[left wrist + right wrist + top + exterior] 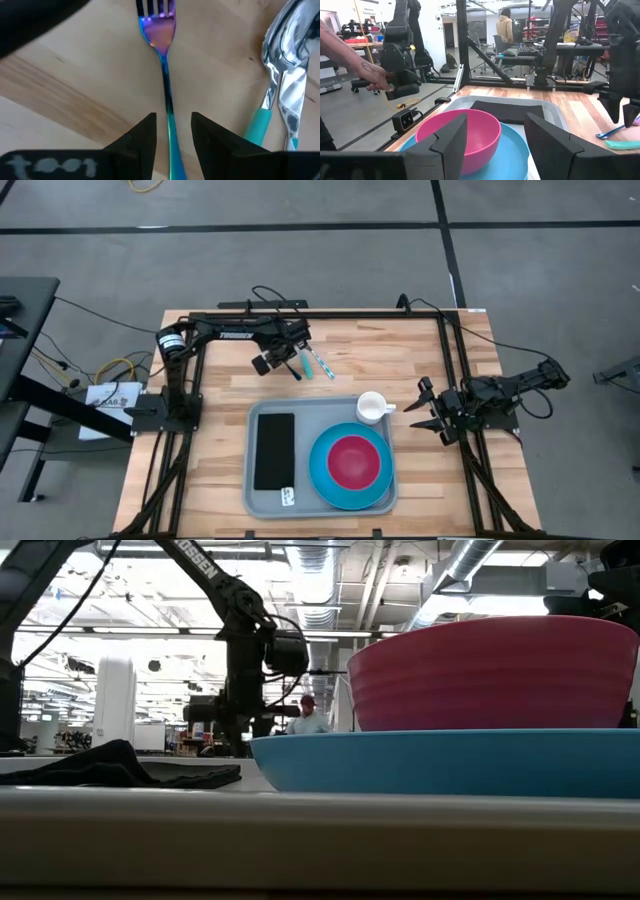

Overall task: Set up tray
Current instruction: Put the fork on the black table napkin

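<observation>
An iridescent blue-purple fork point(166, 75) lies flat on the wooden table just beyond the far edge of the grey-blue tray point(312, 408). My left gripper point(174, 120) points down over it, open, with one finger on either side of the fork's handle and a gap on each side. The tray holds a black napkin point(274, 450) and a blue plate point(325, 475) with a pink bowl point(353, 461) on it. A white cup point(372, 407) stands at the tray's far right corner. My right gripper point(495, 125) waits open at the table's right edge.
Two shiny utensils with teal handles point(280, 85) lie beside the fork, toward the table's right. Black frame bars point(450, 350) run along the table's left, far and right sides. A person's hand point(372, 75) shows beyond the table's near side.
</observation>
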{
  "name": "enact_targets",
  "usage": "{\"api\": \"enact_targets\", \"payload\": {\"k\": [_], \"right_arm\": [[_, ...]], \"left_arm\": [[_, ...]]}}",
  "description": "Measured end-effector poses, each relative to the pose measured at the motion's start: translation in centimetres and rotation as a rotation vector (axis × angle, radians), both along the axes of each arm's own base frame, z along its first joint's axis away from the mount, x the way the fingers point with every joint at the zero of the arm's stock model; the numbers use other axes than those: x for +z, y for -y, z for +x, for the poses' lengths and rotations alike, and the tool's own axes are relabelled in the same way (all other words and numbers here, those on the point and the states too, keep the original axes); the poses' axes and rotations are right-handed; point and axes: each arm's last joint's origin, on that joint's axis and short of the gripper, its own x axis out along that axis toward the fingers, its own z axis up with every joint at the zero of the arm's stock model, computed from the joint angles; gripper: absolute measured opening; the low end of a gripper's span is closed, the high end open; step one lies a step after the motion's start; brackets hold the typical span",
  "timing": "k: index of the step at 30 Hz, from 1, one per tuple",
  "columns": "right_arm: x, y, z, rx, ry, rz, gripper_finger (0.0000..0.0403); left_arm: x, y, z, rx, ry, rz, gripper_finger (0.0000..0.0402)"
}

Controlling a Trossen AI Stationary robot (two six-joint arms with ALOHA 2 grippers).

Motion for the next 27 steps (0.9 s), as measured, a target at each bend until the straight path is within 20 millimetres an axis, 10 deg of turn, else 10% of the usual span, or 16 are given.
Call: {"api": "enact_targets", "payload": {"k": [18, 27], "right_arm": [[0.0, 0.0, 0.0, 0.0, 0.001, 0.0, 0.0188], [0.0, 0.0, 0.0, 0.0, 0.0, 0.0, 0.0188]], "left_arm": [[-1.3, -0.5, -0.2, 0.048, -0.044, -0.024, 0.0105], [-1.3, -0.5, -0.3, -0.029, -0.069, -0.017, 0.001]]}}
